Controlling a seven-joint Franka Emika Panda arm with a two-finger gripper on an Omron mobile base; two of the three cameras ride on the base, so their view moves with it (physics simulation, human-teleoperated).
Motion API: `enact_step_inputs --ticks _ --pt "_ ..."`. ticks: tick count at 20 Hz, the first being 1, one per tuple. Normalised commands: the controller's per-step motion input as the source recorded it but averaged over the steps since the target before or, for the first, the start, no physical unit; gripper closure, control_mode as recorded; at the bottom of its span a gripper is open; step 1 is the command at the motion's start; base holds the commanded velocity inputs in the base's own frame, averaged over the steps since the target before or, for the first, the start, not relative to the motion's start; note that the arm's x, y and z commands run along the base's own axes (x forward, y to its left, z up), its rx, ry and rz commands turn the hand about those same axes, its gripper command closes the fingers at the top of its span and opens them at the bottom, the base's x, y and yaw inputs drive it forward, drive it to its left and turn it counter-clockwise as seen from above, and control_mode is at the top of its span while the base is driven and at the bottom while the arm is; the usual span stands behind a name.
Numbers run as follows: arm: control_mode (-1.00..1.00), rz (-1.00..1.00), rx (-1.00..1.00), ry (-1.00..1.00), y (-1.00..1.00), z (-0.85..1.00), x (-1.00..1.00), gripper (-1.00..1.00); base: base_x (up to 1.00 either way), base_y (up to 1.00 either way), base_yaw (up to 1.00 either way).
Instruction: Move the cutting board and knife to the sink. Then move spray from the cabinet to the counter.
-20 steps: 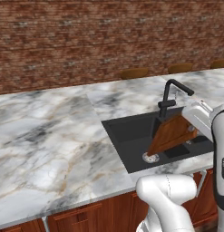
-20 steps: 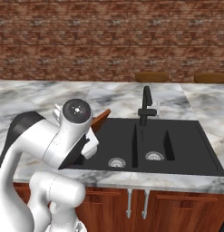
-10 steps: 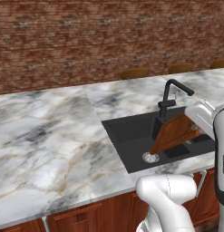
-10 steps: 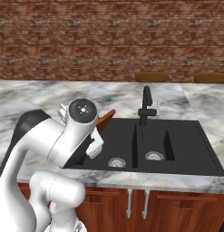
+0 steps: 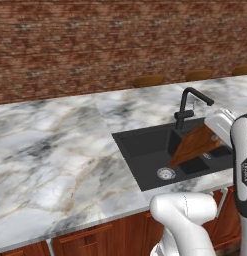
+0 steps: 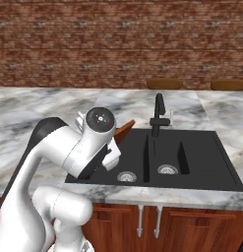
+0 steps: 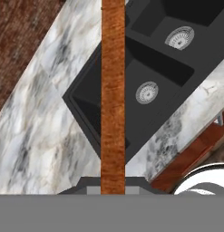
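Observation:
My gripper (image 5: 215,132) is shut on the cutting board (image 5: 196,144), a reddish-brown wooden board that hangs tilted over the black sink (image 5: 143,144), its low corner near the round steel drain (image 5: 166,173). The hand view meets the cutting board (image 7: 113,90) edge-on, running up the middle above the sink (image 7: 145,63). From the right base view only a corner of the cutting board (image 6: 125,130) shows past my arm, left of the sink (image 6: 201,152). The white-and-grey marble counter (image 5: 60,145) surrounds the basin. The knife and spray are out of view.
The angular black faucet (image 5: 187,106) rises at the sink's back edge, close to the board. A brick wall (image 5: 95,45) backs the counter, with brown stool tops (image 5: 148,80) beyond it. Wooden doors with silver handles (image 6: 140,224) sit below the counter's front edge.
My arm has shifted a little to the right with the cutting board in its grip, bringing the board further over the sink. The grip stays shut.

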Motion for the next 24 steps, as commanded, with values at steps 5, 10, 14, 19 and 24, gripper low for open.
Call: enact_step_inputs --ticks 5,10,14,19,24 --pt "-1.00 -0.04 0.00 0.00 -0.11 -0.17 0.30 1.00 0.00 0.00 0.00" --pt "-1.00 -0.02 0.00 0.00 0.00 -0.25 0.31 1.00 0.00 0.00 0.00" --pt "-1.00 -0.03 -0.04 0.05 0.00 -0.33 0.21 1.00 0.00 0.00 0.00" --pt "-1.00 -0.04 -0.09 0.07 0.11 -0.34 0.19 1.00 0.00 0.00 0.00" --pt "-1.00 -0.04 -0.12 0.07 0.23 -0.29 0.23 1.00 0.00 0.00 0.00"
